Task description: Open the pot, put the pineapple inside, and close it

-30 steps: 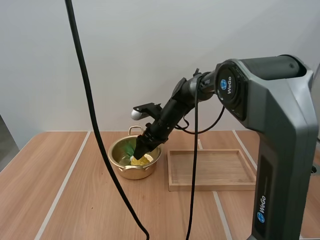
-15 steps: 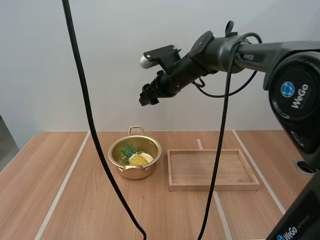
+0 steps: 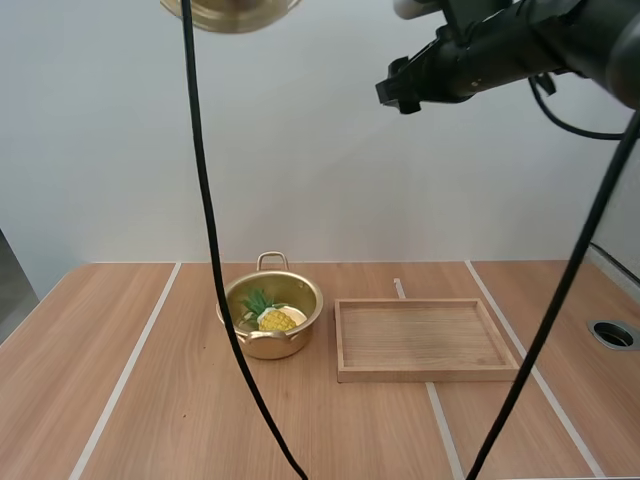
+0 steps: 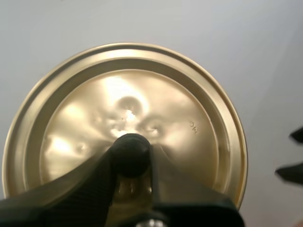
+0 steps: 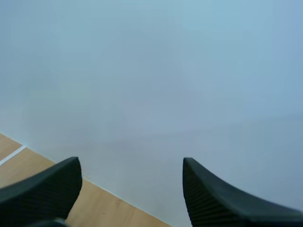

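Note:
A gold pot [image 3: 299, 290] stands uncovered on the table left of the wooden tray. A pineapple [image 3: 274, 318] with green leaves lies inside it. My right gripper [image 3: 397, 90] hangs high above the table, over the tray's left end, open with nothing between its fingers [image 5: 45, 189]. In the left wrist view my left gripper [image 4: 130, 153] is shut on the black knob of the gold lid [image 4: 189, 118]. The lid's rim [image 3: 232, 12] shows high above the table, up and left of the pot. The right gripper's two dark tips [image 4: 289, 172] are well off to the right of the lid.
A shallow wooden tray [image 3: 424, 340] lies right of the pot with nothing in it. A round hole [image 3: 613, 333] is set in the table at the far right. Bare wood stretches left of and in front of the pot.
My right gripper let go of the pineapple in the pot, then rose and swung up to the right. The lid's rim has come into the high view.

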